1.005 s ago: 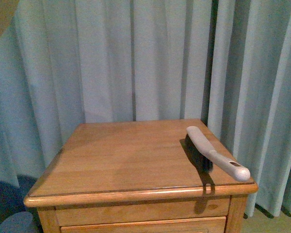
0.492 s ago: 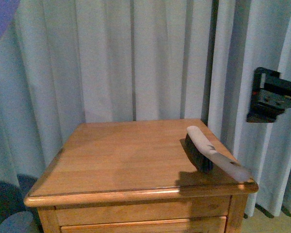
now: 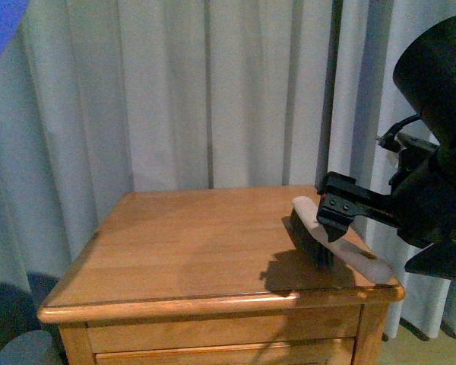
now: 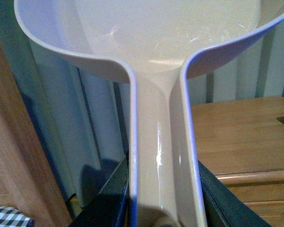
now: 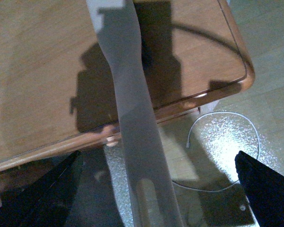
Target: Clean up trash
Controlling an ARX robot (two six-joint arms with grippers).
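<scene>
No crumpled white wad of trash shows in any view. A hand brush (image 3: pixel 310 237) with dark bristles and a pale grey handle lies at the right front corner of the wooden nightstand (image 3: pixel 190 251). My right gripper (image 3: pixel 333 219) is open and hovers just over the brush. In the right wrist view the handle (image 5: pixel 132 127) runs between the wide-apart fingers of the gripper (image 5: pixel 156 189) without touching them. My left gripper (image 4: pixel 163 203) is shut on the handle of the beige dustpan (image 4: pixel 156 42), held up beside the nightstand (image 4: pixel 236 132). The left arm is out of the front view.
Pale curtains (image 3: pixel 213 91) hang close behind the nightstand. The brush handle's end juts past the front edge. A thin white cable (image 5: pixel 227 142) lies on the floor below that corner. A wooden panel (image 4: pixel 9 142) and checkered cloth (image 4: pixel 4 218) show beside the dustpan.
My right arm has come into the front view from the right and dropped down over the brush. The brush has not moved.
</scene>
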